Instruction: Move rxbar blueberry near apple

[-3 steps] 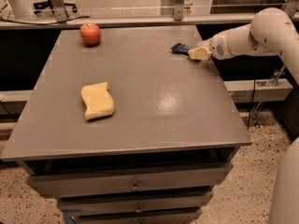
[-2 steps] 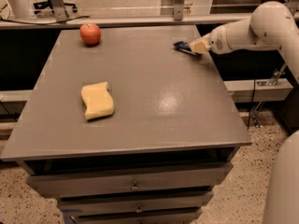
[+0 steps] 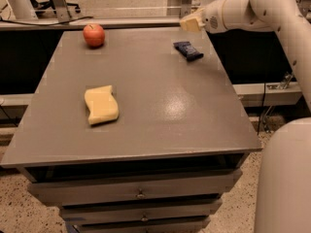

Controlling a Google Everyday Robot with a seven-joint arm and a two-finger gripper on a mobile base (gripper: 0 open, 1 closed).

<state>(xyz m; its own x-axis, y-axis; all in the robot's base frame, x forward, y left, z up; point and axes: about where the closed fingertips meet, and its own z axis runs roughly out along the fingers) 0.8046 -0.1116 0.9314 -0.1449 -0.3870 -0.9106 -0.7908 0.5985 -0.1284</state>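
Apple [image 3: 94, 35] comes first, at the far left corner of the table [image 3: 160, 130], red-orange and upright, where it was a second ago. Nearer the front, also on the left, lies the wavy yellow sponge [image 3: 101, 105], flat and likewise unmoved; it has no part in my job.

Well to the right, near the far right edge, the rxbar blueberry [image 3: 188, 51] lies flat on the tabletop in its dark wrapper, skewed a little to the table's edges. It is in almost the same spot as a second ago, and a wide stretch of bare grey top separates it from the apple.

What has changed is me. A second ago my gripper [image 3: 191, 22] was down at the bar's right end, touching it or nearly so. Now it has risen and hangs above the table's far edge, just behind the bar and clear of it, with the arm reaching in from the right. I cannot tell whether my jaws stand wide or narrow, but they carry nothing that I can see.

I judge that I came away without the bar, so the move toward the apple has not begun. I would need to come down on the bar again, grip it squarely, and only then carry it left.
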